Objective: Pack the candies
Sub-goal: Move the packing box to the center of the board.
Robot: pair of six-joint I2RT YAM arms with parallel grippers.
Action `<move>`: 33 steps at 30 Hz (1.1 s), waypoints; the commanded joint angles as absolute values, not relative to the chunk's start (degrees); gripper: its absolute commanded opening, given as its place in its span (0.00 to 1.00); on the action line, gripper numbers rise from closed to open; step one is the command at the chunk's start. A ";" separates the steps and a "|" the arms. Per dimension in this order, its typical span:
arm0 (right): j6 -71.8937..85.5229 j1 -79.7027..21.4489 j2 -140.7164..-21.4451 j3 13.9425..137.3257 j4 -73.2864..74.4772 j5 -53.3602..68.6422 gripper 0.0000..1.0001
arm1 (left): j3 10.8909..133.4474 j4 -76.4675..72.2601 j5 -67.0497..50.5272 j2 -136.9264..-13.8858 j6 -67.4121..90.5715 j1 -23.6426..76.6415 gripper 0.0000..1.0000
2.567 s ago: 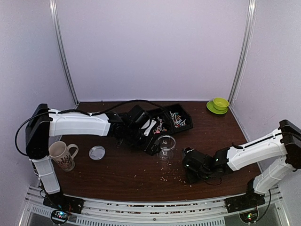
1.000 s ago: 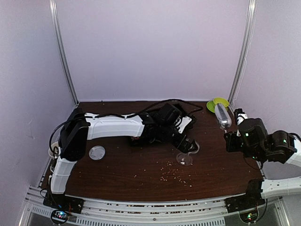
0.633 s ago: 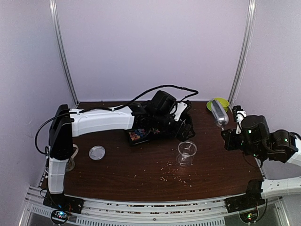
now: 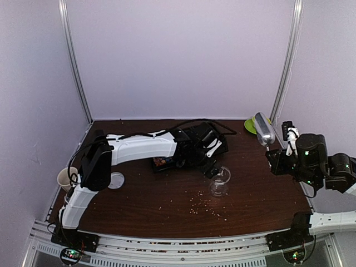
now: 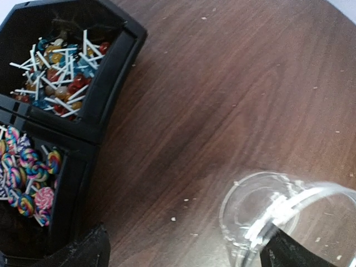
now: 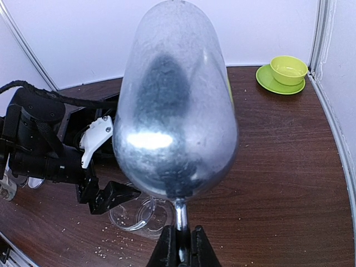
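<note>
Right now the candies (image 5: 58, 69) lie in the compartments of a black tray (image 5: 111, 83) near the middle of the surface (image 5: 222, 100). White-sticked ones fill one compartment and swirled ones the next. The left gripper (image 5: 183, 256) is released, jaws wide, one finger at the rim of a clear jar (image 5: 250, 206). The right gripper (image 6: 178, 247) is clenched on the handle of a metal scoop (image 6: 175, 111), held up near the far right corner.

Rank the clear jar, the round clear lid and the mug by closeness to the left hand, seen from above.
1. Clear jar: right beside the left hand.
2. Clear lid: well off to the left.
3. Mug: farthest, at the table's left edge.
</note>
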State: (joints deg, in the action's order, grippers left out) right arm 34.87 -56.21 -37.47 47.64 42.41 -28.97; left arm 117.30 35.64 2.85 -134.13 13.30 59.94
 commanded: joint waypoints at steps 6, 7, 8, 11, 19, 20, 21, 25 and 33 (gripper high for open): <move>35.02 -56.01 -37.75 48.17 41.27 -29.13 0.00 | 121.35 35.53 16.45 -136.22 11.94 58.79 0.95; 35.15 -56.00 -37.83 48.10 41.12 -29.00 0.00 | 121.80 35.10 17.35 -136.49 12.03 58.51 0.95; 35.16 -55.99 -37.81 47.99 41.01 -28.88 0.00 | 122.60 34.69 18.04 -136.89 12.04 58.33 0.96; 35.24 -56.00 -37.79 47.55 40.50 -28.70 0.00 | 124.59 33.49 19.42 -138.26 12.15 58.14 0.95; 35.30 -56.07 -38.34 46.98 39.53 -27.95 0.00 | 129.58 30.74 21.42 -141.60 12.36 57.92 0.96; 35.19 -56.06 -38.32 46.98 39.41 -27.95 0.00 | 130.01 30.69 21.65 -141.79 12.47 57.85 0.97; 35.07 -56.03 -38.32 47.05 39.39 -27.95 0.00 | 130.15 30.29 21.70 -141.70 12.49 57.83 0.97; 34.61 -56.03 -38.02 47.21 39.95 -28.18 0.00 | 128.96 29.05 19.86 -138.63 12.88 57.83 0.98; 32.22 -56.01 -37.61 47.50 38.97 -25.63 0.00 | 118.75 26.28 15.99 -123.83 13.98 57.83 0.98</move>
State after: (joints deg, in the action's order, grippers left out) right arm 34.15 -56.21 -38.13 47.64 40.82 -27.24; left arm 122.43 31.03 17.65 -135.04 13.08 58.06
